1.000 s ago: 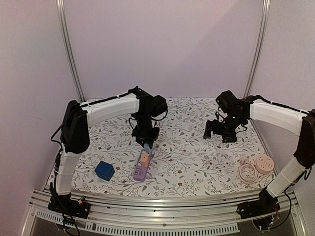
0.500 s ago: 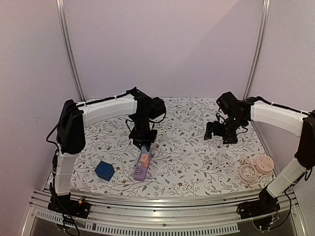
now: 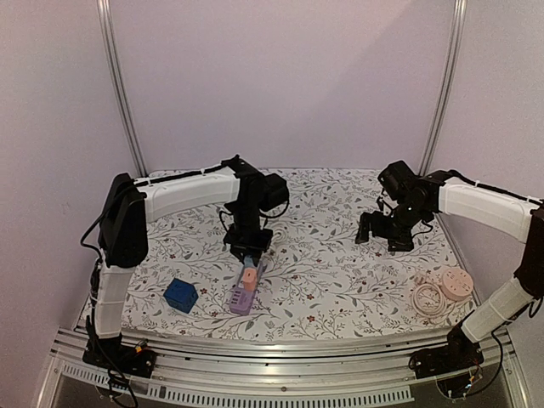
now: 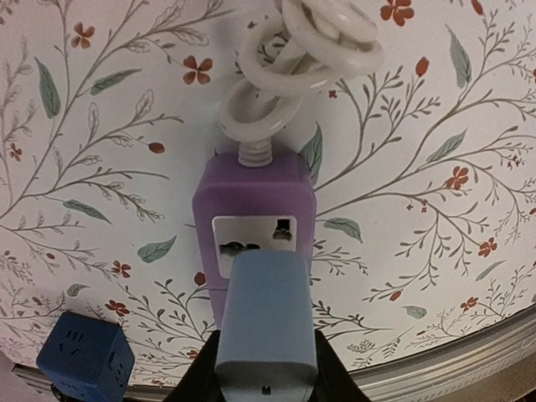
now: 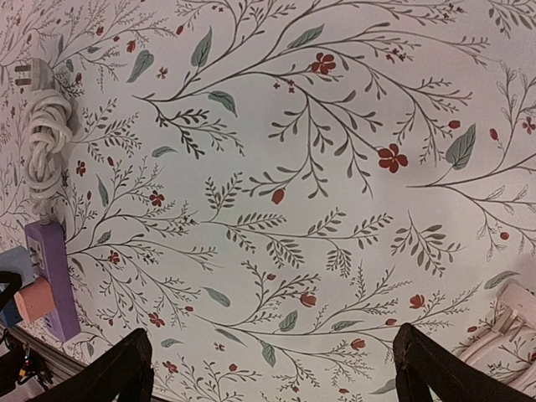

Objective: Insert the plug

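Note:
My left gripper [image 4: 266, 356] is shut on a light-blue plug [image 4: 266, 322], its black fingers [image 4: 198, 378] showing on either side. The plug hangs just above a purple power strip [image 4: 251, 188], partly covering its white socket face [image 4: 251, 239]. From above, the left gripper [image 3: 248, 246] stands over the far end of the strip [image 3: 242, 297], and a pink plug [image 3: 249, 276] sits on the strip. My right gripper [image 3: 382, 229] is open over the cloth at the far right, holding nothing; its fingertips [image 5: 126, 368] stand wide apart.
The strip's white cord [image 4: 301, 59] lies coiled beyond it. A dark blue cube [image 3: 180, 294] sits left of the strip. A round pink socket block [image 3: 455, 285] with a coiled cord [image 3: 427, 299] lies at the near right. A metal rail [image 3: 272, 348] marks the near table edge.
The left arm has shifted slightly, its gripper still holding the blue plug over the strip. The right gripper has drifted a little.

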`<state>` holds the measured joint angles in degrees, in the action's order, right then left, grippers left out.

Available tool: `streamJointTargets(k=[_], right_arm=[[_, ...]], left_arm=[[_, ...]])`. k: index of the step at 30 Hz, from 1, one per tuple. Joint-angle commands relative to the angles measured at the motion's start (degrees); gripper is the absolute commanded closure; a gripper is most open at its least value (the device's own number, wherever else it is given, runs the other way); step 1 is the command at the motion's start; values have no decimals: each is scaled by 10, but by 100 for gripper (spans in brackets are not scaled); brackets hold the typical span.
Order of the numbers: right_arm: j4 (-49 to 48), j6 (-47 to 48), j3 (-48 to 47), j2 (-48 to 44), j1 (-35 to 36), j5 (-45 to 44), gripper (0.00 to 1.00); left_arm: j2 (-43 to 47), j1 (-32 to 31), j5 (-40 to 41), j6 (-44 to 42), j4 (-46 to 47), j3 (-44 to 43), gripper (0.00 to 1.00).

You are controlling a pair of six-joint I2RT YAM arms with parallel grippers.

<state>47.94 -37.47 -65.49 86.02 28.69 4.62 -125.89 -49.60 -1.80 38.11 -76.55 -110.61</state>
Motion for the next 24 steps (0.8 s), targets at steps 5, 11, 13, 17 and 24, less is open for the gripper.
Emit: streamJointTargets(k=[5, 11, 13, 17, 24], right_arm=[[-2, -11, 14, -19, -4, -4, 1], [-4, -14, 18, -21, -4, -5, 1], [-4, -15, 19, -21, -4, -6, 1], [-6, -16, 19, -20, -4, -5, 1], [-9, -19, 20, -17, -4, -3, 1]], left_arm=[[10, -9, -1, 11, -100, 15, 100], [13, -9, -4, 10, -81, 22, 100], [17, -9, -10, 12, -71, 20, 100], [17, -9, -16, 9, -64, 19, 100], [27, -8, -27, 2, -46, 23, 100]])
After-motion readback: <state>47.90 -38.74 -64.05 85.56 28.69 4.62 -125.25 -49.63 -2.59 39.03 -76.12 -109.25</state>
